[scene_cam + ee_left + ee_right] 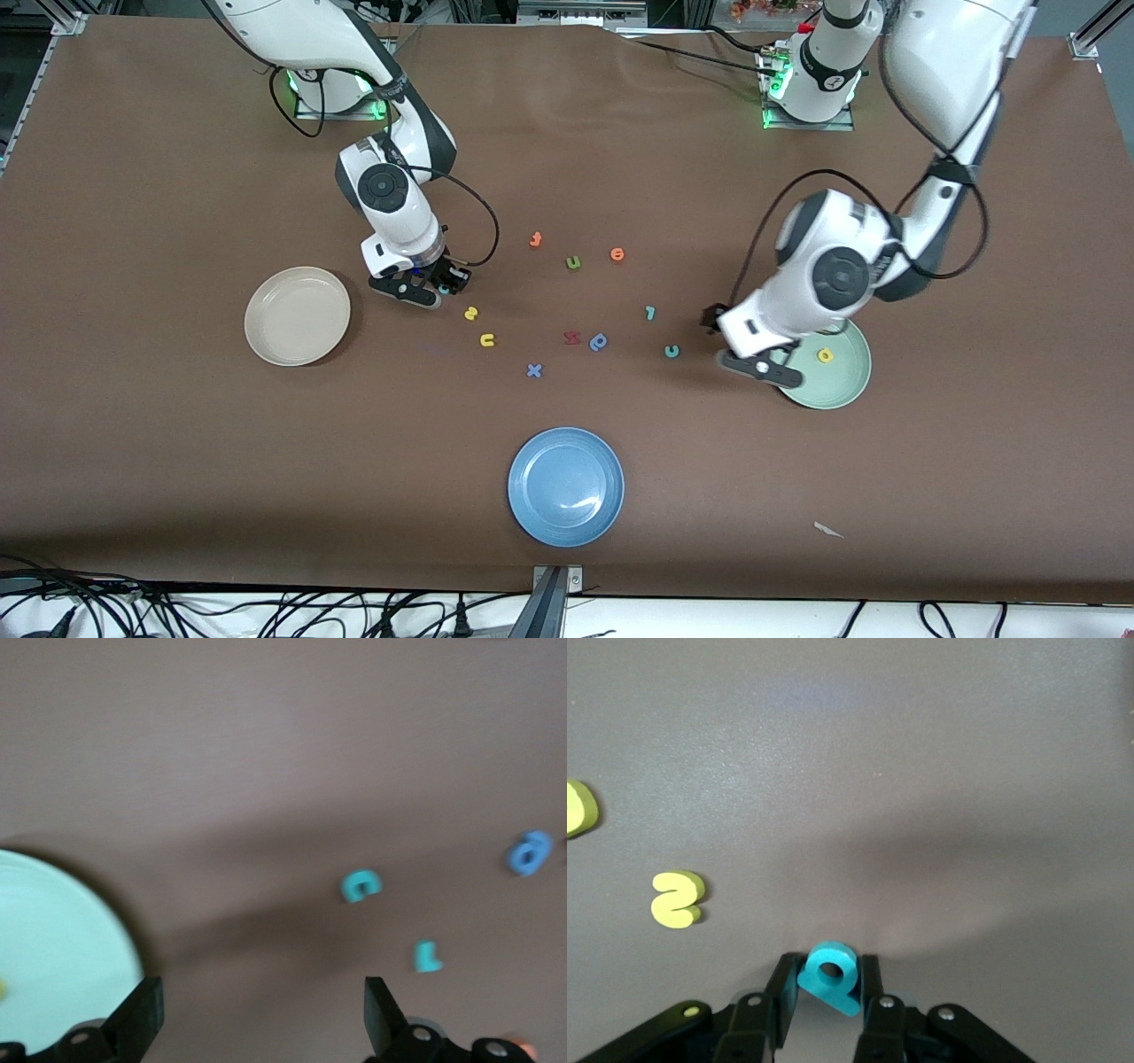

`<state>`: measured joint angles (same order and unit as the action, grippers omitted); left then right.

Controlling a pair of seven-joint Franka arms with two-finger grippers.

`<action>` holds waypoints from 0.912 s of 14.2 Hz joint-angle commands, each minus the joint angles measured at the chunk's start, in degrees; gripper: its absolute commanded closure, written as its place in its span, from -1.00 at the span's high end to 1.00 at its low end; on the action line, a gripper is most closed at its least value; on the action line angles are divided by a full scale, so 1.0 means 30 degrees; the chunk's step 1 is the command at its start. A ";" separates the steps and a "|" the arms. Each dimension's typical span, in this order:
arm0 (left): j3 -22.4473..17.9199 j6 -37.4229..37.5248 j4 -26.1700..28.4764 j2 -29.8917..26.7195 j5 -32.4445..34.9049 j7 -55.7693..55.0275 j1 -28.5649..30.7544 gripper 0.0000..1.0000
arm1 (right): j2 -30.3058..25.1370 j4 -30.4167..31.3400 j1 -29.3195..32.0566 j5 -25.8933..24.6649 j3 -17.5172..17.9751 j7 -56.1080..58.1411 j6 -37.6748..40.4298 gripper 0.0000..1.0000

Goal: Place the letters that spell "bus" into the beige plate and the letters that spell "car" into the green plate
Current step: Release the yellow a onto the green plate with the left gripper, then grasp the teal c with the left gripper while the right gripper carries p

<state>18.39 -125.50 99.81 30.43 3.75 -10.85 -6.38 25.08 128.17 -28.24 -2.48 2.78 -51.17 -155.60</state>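
Blue plate (565,486) lies nearest the camera, no letters on it. Three plates in all. Beige plate (298,315), toward the right arm's end, holds nothing yet. Green plate (842,385), toward the left arm's end, holds one letter, yellow "a" (825,355).

Right gripper (430,285) is down at the table beside the beige plate, jaws clamped on teal "b" (830,974), likely to carry it there. Yellow "s" (471,312) and yellow "u" (486,339) wait just beside.

Left gripper (762,363) hangs over the green plate's rim, jaws wide apart, empty, probably just after a drop. Teal "c" (671,352) and teal "r" (650,312) lie near. Six stray letters sit mid-table.
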 commanded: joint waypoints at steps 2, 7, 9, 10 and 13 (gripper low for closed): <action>-0.0240 0.0321 -0.3177 0.3005 0.0973 -0.1422 -0.1619 0.75 | 0.0574 -0.0008 -0.0196 -0.0287 0.0039 -0.0580 -0.0252 -0.39; -0.0270 0.0146 -0.3446 0.4094 0.2999 -0.1627 -0.2093 0.20 | 0.0283 -0.0851 -0.0196 -0.0258 0.0039 -0.0288 0.1142 -0.51; -0.0241 -0.0380 -0.3446 0.4328 0.2999 -0.1627 -0.2122 0.20 | -0.0301 -0.2869 -0.0166 -0.0258 -0.0049 -0.0055 0.5177 -0.51; -0.0270 -0.0672 -0.3417 0.4475 0.2999 -0.1627 -0.2122 0.20 | -0.0537 -0.3604 -0.0137 -0.0258 -0.0136 0.0527 0.6647 -0.51; -0.0270 -0.1202 -0.3329 0.4798 0.2999 -0.2122 -0.2063 0.21 | -0.1123 -0.4403 -0.0079 -0.0258 -0.1655 0.3976 0.8974 -0.51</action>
<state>17.64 -128.42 91.12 43.48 11.01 -15.34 -12.37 23.23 115.83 -28.46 -2.59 0.80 -45.72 -132.30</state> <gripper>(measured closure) 0.396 0.692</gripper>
